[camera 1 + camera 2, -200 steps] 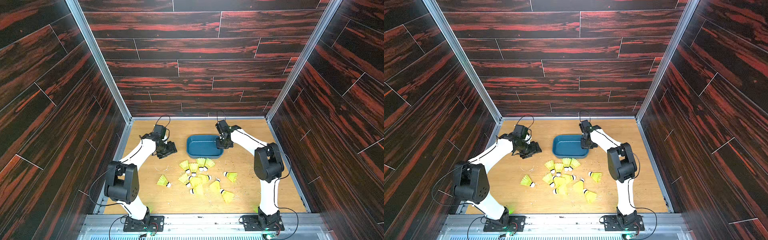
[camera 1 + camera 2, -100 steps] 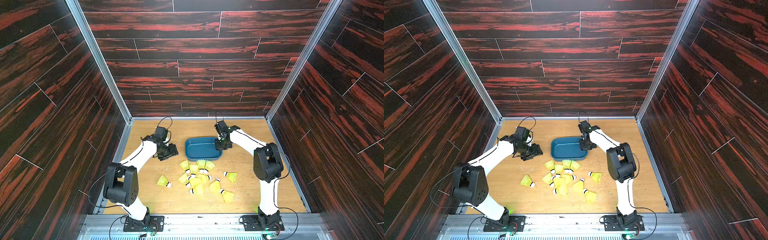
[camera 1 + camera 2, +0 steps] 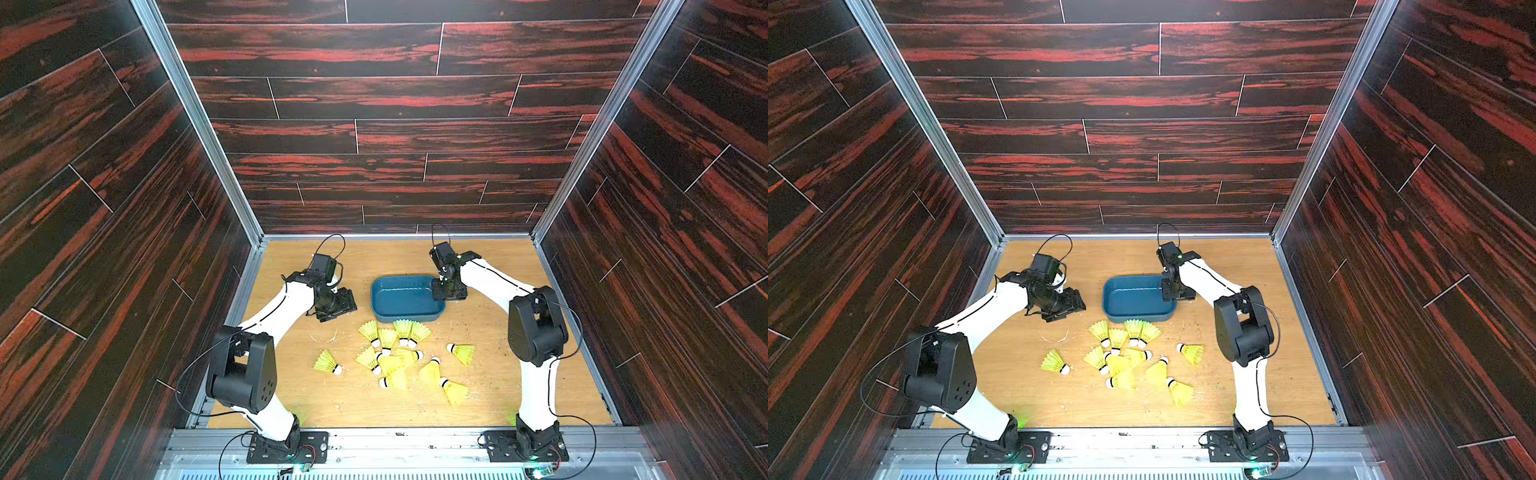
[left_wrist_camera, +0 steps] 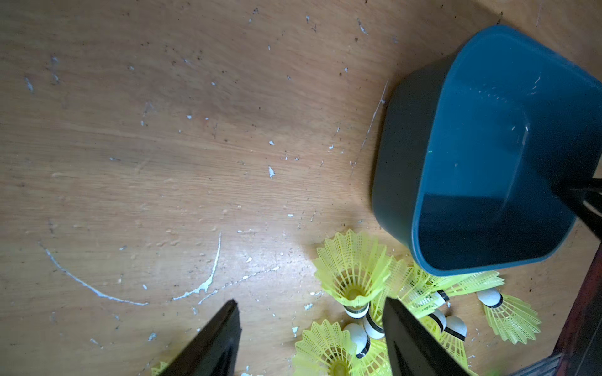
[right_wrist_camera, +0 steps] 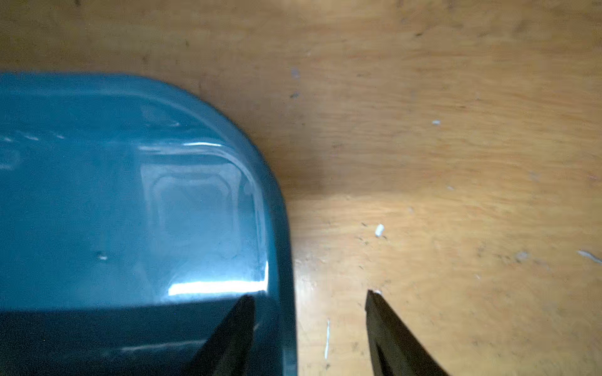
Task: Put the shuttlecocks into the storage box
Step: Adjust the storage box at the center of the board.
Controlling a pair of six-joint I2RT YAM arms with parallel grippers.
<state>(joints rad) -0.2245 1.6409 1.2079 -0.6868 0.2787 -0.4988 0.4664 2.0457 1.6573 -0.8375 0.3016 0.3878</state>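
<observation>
The teal storage box (image 3: 399, 297) (image 3: 1133, 300) sits mid-floor and holds nothing. Several yellow-green shuttlecocks (image 3: 395, 353) (image 3: 1125, 353) lie on the plywood just in front of it. My right gripper (image 3: 446, 291) (image 3: 1176, 291) is at the box's right end. In the right wrist view the right gripper (image 5: 309, 294) is open, one finger inside the storage box (image 5: 130, 195) and one outside, straddling its wall. My left gripper (image 3: 338, 305) (image 4: 310, 301) hangs open left of the storage box (image 4: 488, 146), over bare floor.
One shuttlecock (image 3: 328, 363) lies apart to the left of the pile and another (image 3: 461, 352) to its right. White feather scraps (image 4: 208, 283) litter the floor. Dark wood walls close in three sides; a metal rail (image 3: 395, 440) runs along the front.
My right gripper was shut on the box's right rim and slid the box slightly toward the front; now it has opened and let go. The left arm has barely moved.
</observation>
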